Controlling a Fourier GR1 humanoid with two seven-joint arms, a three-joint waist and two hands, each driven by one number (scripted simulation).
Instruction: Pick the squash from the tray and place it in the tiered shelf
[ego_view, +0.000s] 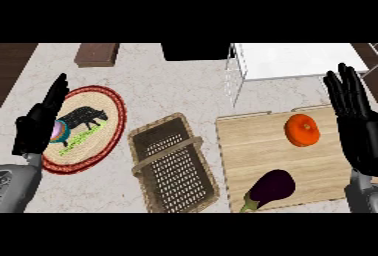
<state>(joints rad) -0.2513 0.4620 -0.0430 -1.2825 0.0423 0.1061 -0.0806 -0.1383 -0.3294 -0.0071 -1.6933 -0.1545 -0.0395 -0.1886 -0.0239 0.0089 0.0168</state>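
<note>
Flanking tray with squash, eggplant, both hands flat open, basket beside

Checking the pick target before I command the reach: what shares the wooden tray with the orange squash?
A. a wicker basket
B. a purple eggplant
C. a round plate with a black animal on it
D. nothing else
B: a purple eggplant lies on the wooden tray near its front edge, nearer the robot than the orange squash; the wicker basket and the round plate sit on the counter to the tray's left.
</note>
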